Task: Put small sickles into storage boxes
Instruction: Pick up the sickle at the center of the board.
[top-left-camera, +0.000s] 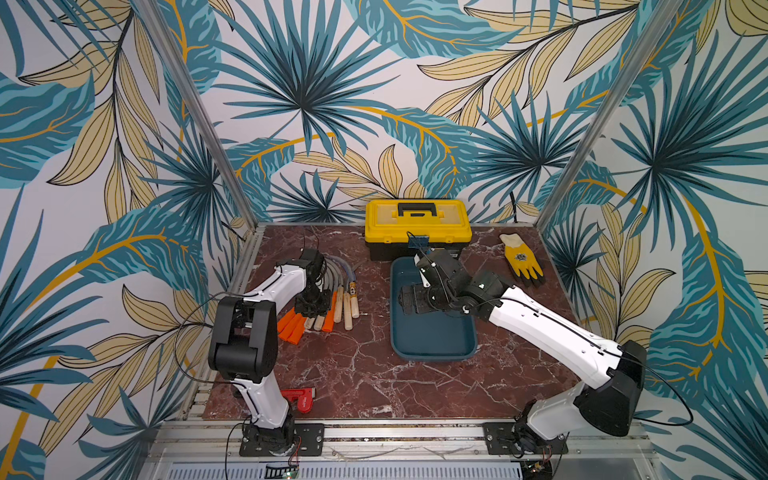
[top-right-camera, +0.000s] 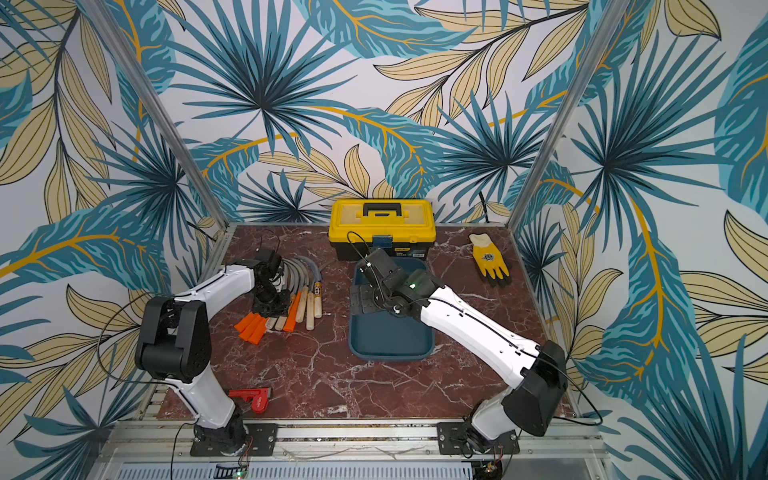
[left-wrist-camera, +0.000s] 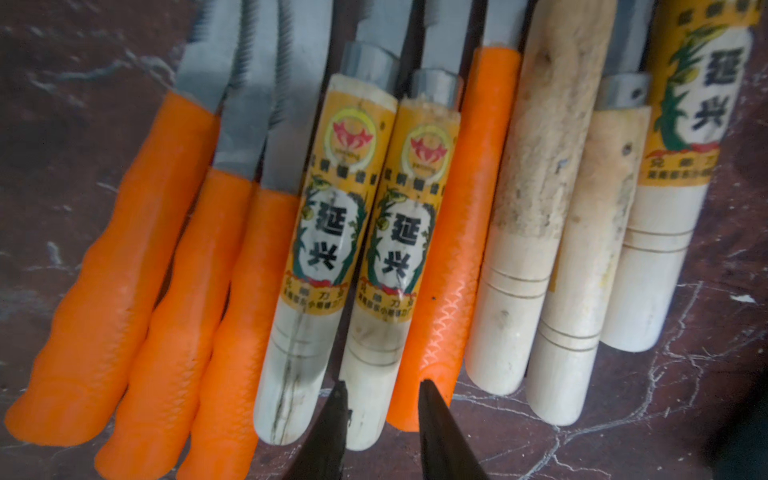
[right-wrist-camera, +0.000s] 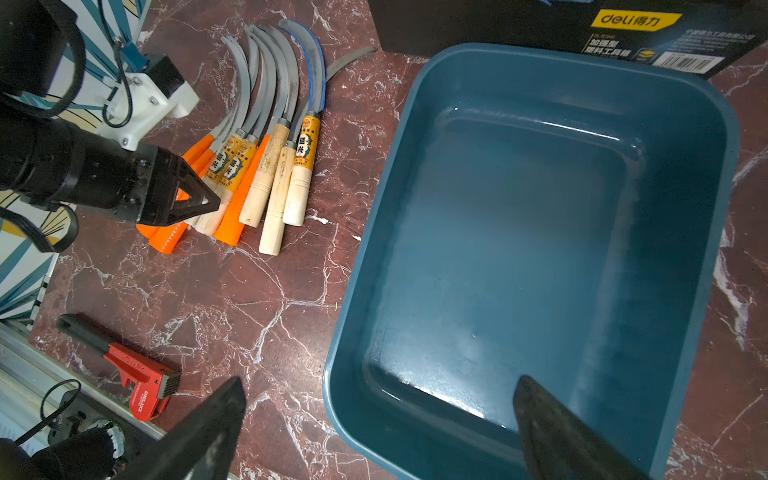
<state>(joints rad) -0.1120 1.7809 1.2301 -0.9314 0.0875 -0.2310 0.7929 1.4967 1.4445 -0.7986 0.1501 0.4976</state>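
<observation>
the whole table (top-left-camera: 353, 374) is overlooked from high in front in both top views; the small sickles (left-wrist-camera: 320, 232) are shared, seen close from the left wrist, farther from the right.

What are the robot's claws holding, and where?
The left claw is open over the sickles' handle ends, holding nothing. The right claw is open, holding nothing.

Bright even light, slight wrist-view blur

Tropical leaf wallpaper (top-left-camera: 299, 83) on all walls, aluminium corner posts (top-left-camera: 198, 112), dark red marble tabletop (top-left-camera: 353, 374)
</observation>
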